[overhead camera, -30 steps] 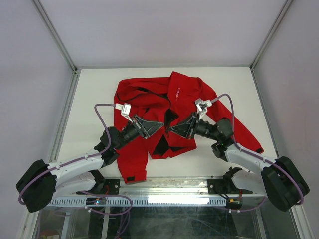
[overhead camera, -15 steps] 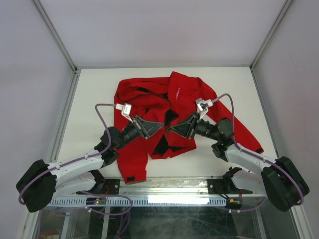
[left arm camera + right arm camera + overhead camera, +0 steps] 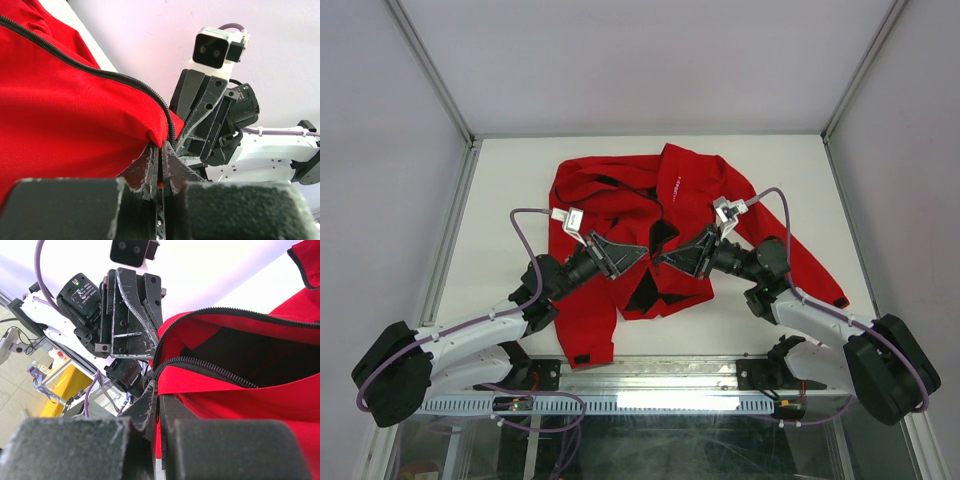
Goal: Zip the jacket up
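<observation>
The red jacket lies spread on the white table, its front open and black lining showing between my two grippers. My left gripper is shut on the jacket's left front edge, pinching red fabric beside the dark zipper teeth; its tip shows in the left wrist view. My right gripper is shut on the right front edge, by its zipper; its tip shows in the right wrist view. The two gripper tips nearly meet over the jacket's lower front. The zipper slider is hidden.
The table has metal frame rails on its left and right sides. A red sleeve reaches toward the near edge, and another sleeve runs to the right. Purple cables loop from both arms.
</observation>
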